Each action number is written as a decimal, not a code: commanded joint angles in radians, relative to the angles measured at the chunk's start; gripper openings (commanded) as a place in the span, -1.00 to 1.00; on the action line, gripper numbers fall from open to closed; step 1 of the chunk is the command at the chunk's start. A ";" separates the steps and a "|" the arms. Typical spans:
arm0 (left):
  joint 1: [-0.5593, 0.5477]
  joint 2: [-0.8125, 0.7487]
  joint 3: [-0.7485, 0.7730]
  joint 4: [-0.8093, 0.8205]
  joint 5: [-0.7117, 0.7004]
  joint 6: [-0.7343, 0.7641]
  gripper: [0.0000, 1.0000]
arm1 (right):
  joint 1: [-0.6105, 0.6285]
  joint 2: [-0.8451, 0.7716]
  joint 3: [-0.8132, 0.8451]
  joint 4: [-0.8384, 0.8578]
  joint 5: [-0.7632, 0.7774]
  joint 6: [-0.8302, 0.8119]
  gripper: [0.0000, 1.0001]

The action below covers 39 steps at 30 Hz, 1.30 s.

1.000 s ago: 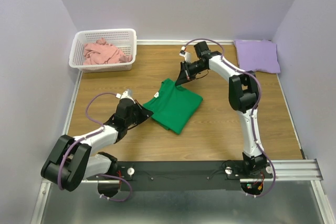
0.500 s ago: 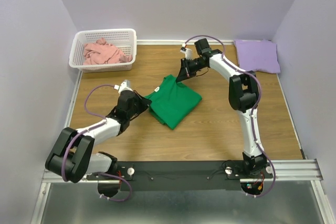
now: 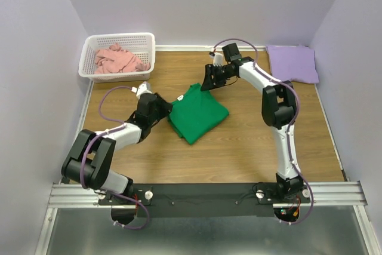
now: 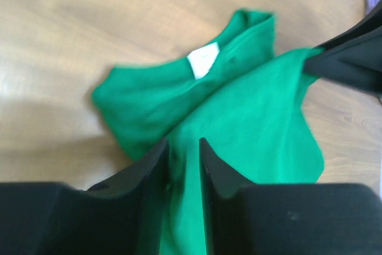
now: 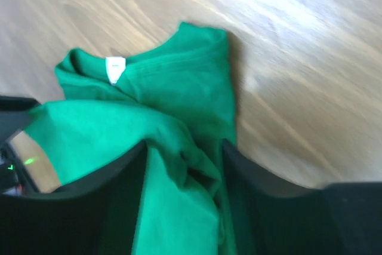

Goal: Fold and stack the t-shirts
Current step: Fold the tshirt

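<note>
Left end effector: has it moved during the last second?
Yes. In the top view the left end effector moved away from the near table edge and now sits closer to the white basket.

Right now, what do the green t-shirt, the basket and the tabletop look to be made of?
Green t-shirt: soft matte knit cloth, going by its limp folds and creases.
Basket: white moulded plastic, probably; thin rigid lattice walls.
Tabletop: wood or wood-look laminate, uncertain which; grain streaks with a slight sheen.

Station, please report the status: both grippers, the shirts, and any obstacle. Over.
Left gripper and right gripper both open over green t-shirt, roughly folded on table. Lavender t-shirt folded far right; pink t-shirt crumpled in basket. Nothing in the way.
</note>
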 commanded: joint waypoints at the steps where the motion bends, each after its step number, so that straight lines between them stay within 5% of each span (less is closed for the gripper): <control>1: 0.007 -0.076 0.056 -0.016 -0.080 0.093 0.28 | -0.001 -0.171 -0.111 0.032 0.179 0.034 0.29; 2: 0.007 -0.095 0.065 -0.048 -0.089 0.105 0.58 | -0.001 -0.240 -0.184 0.052 0.202 0.043 0.33; 3: 0.007 -0.112 0.074 -0.066 -0.094 0.122 0.67 | -0.001 -0.274 -0.220 0.066 0.222 0.051 0.34; 9: -0.019 -0.288 0.091 -0.238 -0.095 0.130 0.79 | -0.001 -0.499 -0.468 0.160 0.252 0.120 0.40; 16: -0.174 -0.374 0.008 -0.278 -0.031 -0.010 0.25 | -0.001 -0.595 -0.749 0.313 0.007 0.210 0.25; 22: -0.263 -0.149 0.014 -0.168 0.063 -0.057 -0.22 | -0.012 -0.543 -0.846 0.413 -0.029 0.261 0.16; 31: -0.238 0.081 -0.039 -0.143 0.104 -0.125 -0.35 | -0.091 -0.414 -0.996 0.532 -0.052 0.319 0.06; 39: -0.205 0.075 -0.027 -0.201 0.077 -0.041 -0.20 | -0.090 -0.683 -1.309 0.532 -0.064 0.480 0.08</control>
